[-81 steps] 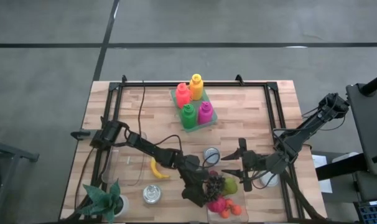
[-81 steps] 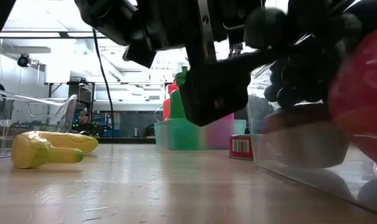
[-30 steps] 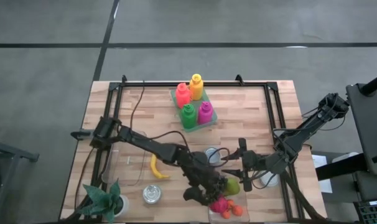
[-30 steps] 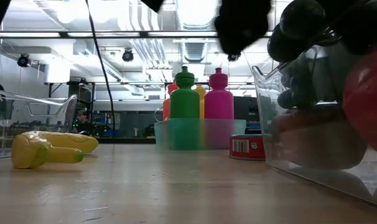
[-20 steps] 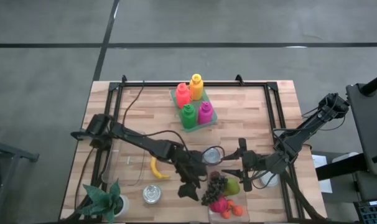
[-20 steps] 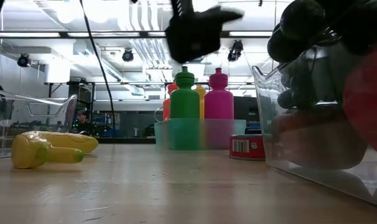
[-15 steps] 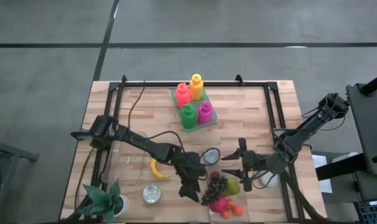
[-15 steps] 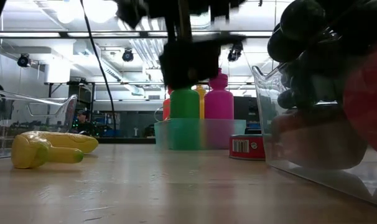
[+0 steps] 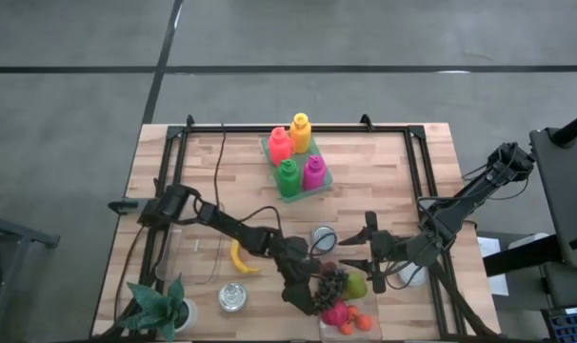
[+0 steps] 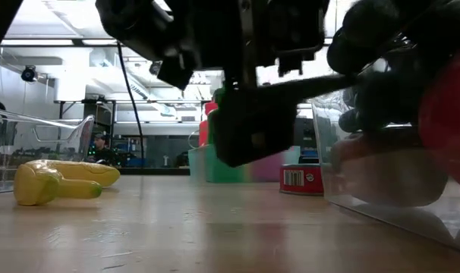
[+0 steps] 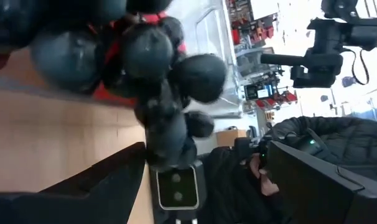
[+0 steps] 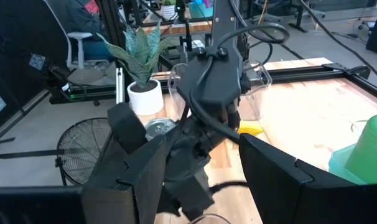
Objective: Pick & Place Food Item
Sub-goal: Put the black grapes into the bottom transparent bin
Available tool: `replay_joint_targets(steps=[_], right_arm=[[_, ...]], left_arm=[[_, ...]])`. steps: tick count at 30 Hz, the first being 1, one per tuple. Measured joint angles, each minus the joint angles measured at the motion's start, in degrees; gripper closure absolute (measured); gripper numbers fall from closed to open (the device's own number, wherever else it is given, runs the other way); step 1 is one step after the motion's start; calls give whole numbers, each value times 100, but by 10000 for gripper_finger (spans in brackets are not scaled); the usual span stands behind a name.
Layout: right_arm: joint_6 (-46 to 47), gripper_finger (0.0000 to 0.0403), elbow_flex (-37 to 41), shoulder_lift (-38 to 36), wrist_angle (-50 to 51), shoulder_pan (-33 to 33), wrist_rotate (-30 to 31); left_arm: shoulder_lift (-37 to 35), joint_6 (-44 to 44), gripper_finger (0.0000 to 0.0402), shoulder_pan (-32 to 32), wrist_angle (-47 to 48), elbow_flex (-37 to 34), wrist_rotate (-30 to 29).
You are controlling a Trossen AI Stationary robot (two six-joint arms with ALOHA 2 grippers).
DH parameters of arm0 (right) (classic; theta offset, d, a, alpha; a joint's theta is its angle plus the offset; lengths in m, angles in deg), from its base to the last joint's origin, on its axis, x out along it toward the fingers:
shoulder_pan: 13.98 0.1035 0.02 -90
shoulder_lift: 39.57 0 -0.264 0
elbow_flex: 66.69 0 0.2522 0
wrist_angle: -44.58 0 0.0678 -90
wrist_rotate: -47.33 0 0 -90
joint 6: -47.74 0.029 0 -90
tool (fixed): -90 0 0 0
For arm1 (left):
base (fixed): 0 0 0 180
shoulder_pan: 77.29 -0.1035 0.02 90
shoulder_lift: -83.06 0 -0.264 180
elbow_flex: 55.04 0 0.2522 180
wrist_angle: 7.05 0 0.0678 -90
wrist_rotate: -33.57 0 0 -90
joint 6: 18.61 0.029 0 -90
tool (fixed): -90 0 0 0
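A bunch of dark grapes (image 9: 331,281) lies on top of the other fruit in a clear bin (image 10: 382,189) at the table's near edge. My left gripper (image 9: 310,291) is open and low at the bin's left side. In the left wrist view its fingers (image 11: 89,193) stand on either side of the grapes' (image 11: 160,81) end without touching them. My right gripper (image 9: 369,250) hangs open and empty above the table, just right of the bin. A yellow banana (image 9: 239,259) lies on the wood to the left.
A green fruit (image 9: 353,284), a pink one (image 9: 331,312) and orange ones (image 9: 353,322) share the bin. A small tin (image 9: 324,238) stands just beyond it. A tray of coloured bottles (image 9: 298,157) is at the back. A potted plant (image 9: 160,305), a silver can (image 9: 232,298) and a clear box (image 9: 198,252) are at the near left.
My left gripper is about where it was, beside the grapes. It stays open. The grapes and my right arm have kept still.
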Motion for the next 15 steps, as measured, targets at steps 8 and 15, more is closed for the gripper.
replay_joint_targets(steps=[8,15], right_arm=[[0,203,-2,0,85,2,0],[0,203,-2,2,129,7,0]], left_arm=[[200,59,61,0,24,370,61],[207,127,63,0,72,357,61]])
